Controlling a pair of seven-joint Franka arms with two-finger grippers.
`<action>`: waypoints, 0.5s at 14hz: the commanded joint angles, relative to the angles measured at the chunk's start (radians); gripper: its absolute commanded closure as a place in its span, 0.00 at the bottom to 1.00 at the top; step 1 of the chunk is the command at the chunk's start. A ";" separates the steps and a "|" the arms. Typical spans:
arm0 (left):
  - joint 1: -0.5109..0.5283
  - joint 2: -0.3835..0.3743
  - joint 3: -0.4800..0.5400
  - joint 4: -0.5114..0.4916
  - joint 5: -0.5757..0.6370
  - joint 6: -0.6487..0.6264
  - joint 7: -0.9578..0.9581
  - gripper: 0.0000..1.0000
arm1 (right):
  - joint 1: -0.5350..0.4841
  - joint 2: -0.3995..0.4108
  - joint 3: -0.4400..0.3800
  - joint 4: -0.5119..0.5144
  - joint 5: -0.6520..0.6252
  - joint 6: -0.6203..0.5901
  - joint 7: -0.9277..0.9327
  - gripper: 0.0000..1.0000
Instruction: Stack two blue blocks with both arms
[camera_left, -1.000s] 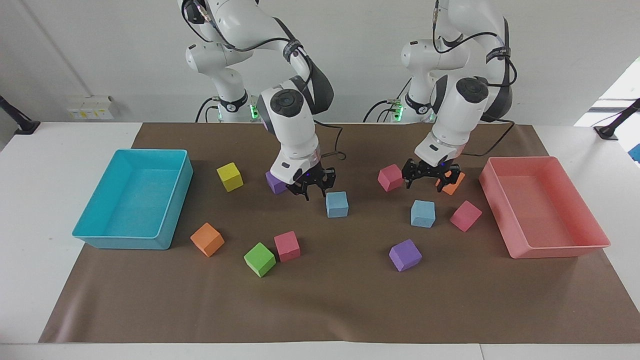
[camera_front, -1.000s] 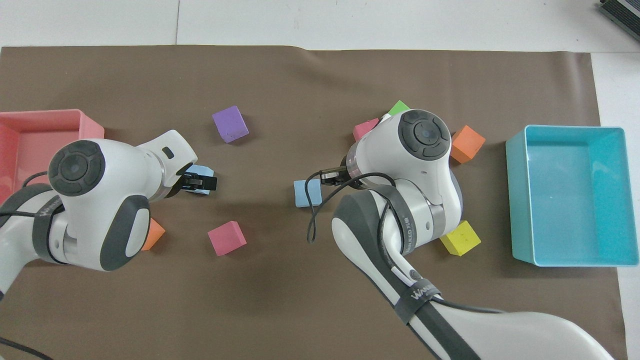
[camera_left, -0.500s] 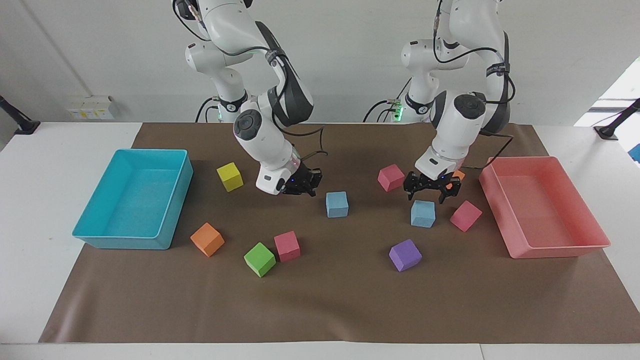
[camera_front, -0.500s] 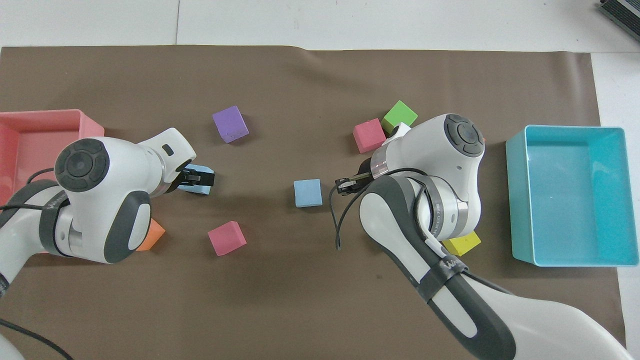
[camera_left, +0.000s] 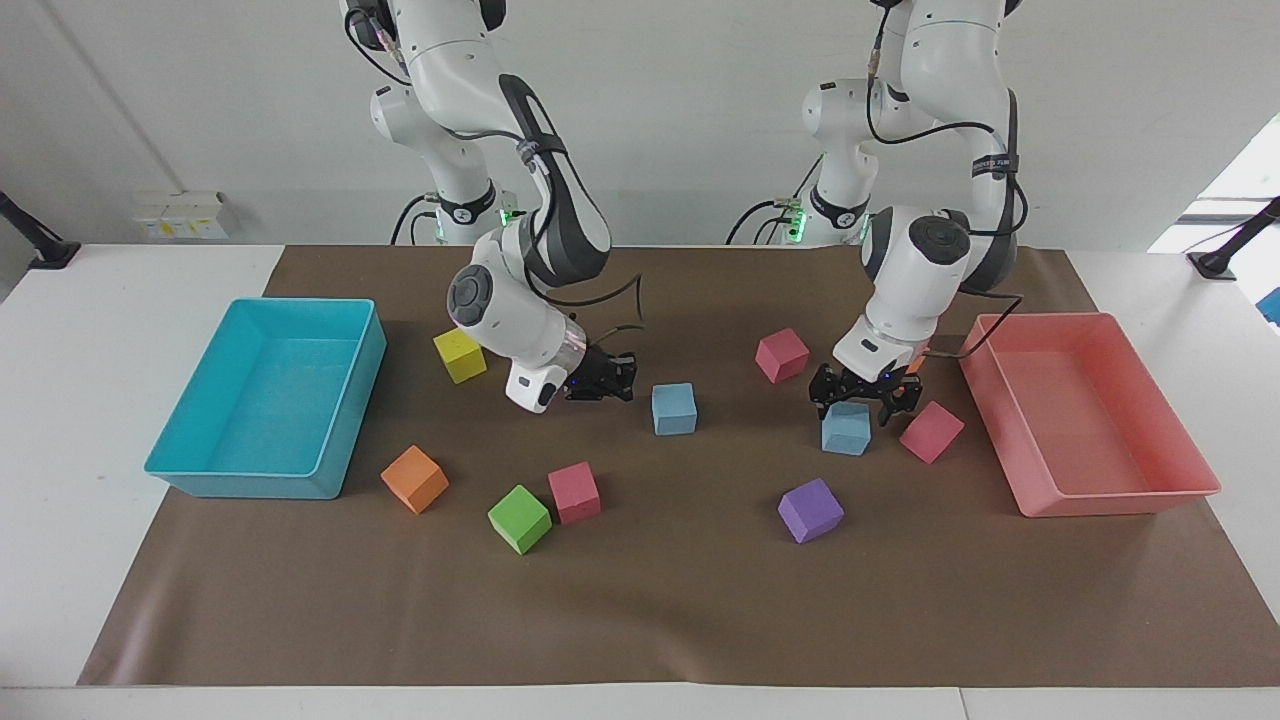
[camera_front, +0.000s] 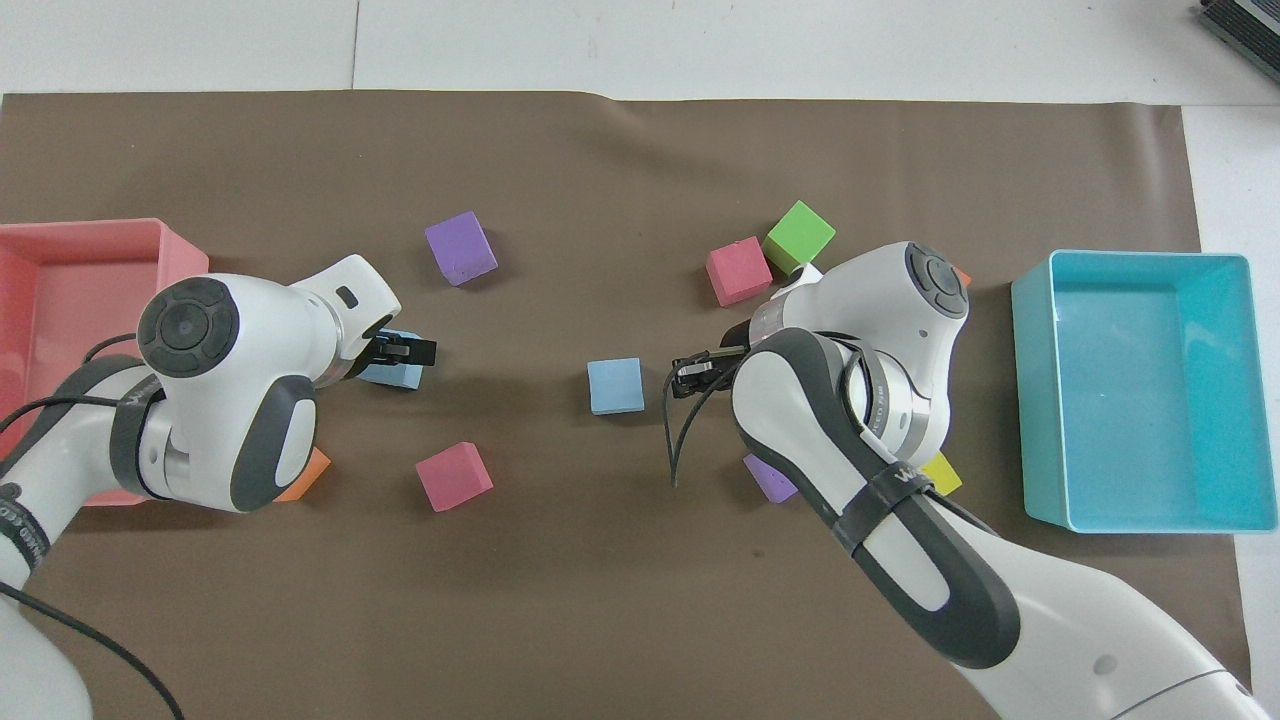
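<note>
Blue blocks on brown mat, white desk, white wall.
L pincer (camera_left: 853, 403) spread wide astride one blue block (camera_left: 846, 429); R pincer (camera_left: 622, 378) shut, empty, beside other blue block (camera_left: 674, 409).

- One blue block (camera_left: 674, 409) (camera_front: 615, 386): a small matte sky-blue cube, flat on the brown mat near the middle of the table, sitting square with nothing touching it.
- The other blue block (camera_left: 846, 428) (camera_front: 392, 373): same size and colour, also flat on the mat, toward the left arm's end of the table, well apart from the first and partly covered from above.
</note>
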 joint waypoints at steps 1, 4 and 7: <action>-0.003 0.028 0.001 0.007 0.040 0.018 -0.033 0.00 | -0.015 0.025 0.009 -0.008 0.099 0.047 -0.099 1.00; 0.005 0.032 0.001 0.007 0.077 0.020 -0.045 0.00 | -0.018 0.048 0.011 -0.003 0.166 0.069 -0.135 1.00; 0.003 0.042 0.001 0.007 0.077 0.028 -0.047 0.00 | -0.020 0.048 0.011 -0.006 0.171 0.067 -0.137 1.00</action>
